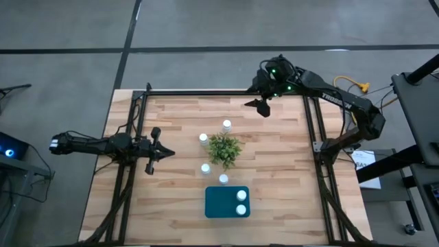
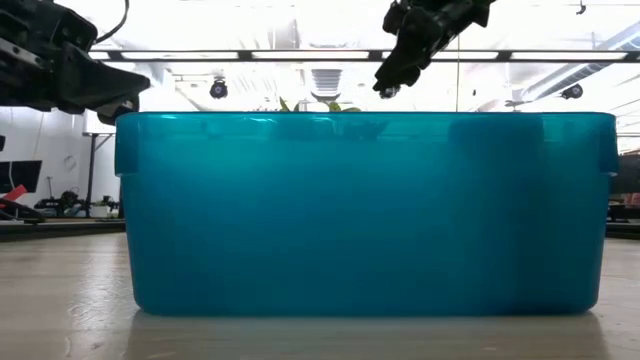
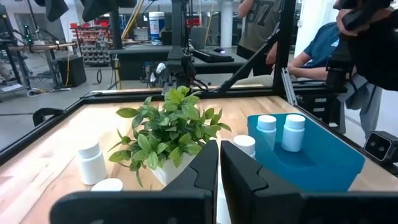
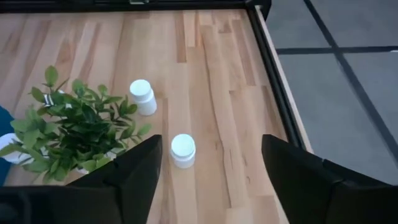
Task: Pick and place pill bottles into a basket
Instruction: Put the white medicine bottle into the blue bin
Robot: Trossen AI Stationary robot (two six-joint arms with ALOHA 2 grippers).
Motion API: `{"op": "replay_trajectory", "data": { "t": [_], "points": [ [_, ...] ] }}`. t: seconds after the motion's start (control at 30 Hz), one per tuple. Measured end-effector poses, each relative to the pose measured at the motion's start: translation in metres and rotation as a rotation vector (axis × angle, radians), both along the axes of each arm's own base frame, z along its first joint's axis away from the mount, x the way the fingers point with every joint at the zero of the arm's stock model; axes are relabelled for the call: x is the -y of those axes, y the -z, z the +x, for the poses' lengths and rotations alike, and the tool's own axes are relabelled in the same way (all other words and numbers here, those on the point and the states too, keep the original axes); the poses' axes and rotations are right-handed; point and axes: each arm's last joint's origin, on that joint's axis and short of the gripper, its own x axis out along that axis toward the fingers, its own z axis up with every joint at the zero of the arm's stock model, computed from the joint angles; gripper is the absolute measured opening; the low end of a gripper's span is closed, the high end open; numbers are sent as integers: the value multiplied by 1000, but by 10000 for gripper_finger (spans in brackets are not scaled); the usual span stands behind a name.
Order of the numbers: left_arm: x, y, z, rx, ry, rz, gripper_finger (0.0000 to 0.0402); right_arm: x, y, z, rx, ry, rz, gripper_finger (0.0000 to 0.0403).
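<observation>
1. Table point(image 1: 274, 206): the plant point(image 1: 224, 149) sits mid-table.
2. Basket point(image 1: 221, 202) near the front edge holds two bottles point(image 1: 241, 195).
3. Right gripper point(image 1: 262, 106) hovers at the far edge, fingers wide apart, empty.
4. Left gripper point(image 1: 164, 153) waits at the left, fingers closed, empty.
5. Four bottles point(image 1: 226, 125) stand around the plant.

Plant point(image 1: 224, 149) stands mid-surface point(image 1: 171, 206) and is the main obstacle; four loose bottles ring it closely: one at the far side point(image 1: 226, 125), one at the far-left point(image 1: 203, 138), one at the near-left point(image 1: 205, 169), one at the near side point(image 1: 223, 179). Leaves stay clear of the near ones. Basket point(image 1: 221, 203) sits just nearer than the plant, with two bottles point(image 1: 241, 195) in its right half; its left half is bare. Open wood lies left and right of the cluster. Black frame rails point(image 1: 312, 137) border the sides and far edge. Right tool point(image 1: 263, 104), fingers spread, hangs above the far edge with clear room beneath.
</observation>
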Motion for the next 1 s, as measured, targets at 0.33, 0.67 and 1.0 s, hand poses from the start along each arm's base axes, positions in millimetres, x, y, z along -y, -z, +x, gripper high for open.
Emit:
{"op": "replay_trajectory", "data": {
  "t": [0.33, 0.67, 1.0],
  "points": [
    [0, 0, 0, -2, 0, 0, 1, 0, -2, -1, 6, 6, -10, 322],
    [0, 0, 0, -3, 0, 0, 1, 0, -18, -1, 56, 78, 86, 316],
    [0, 1, 0, -7, 0, 0, 1, -5, -62, -5, 166, 98, 175, 309]
  ]
}}
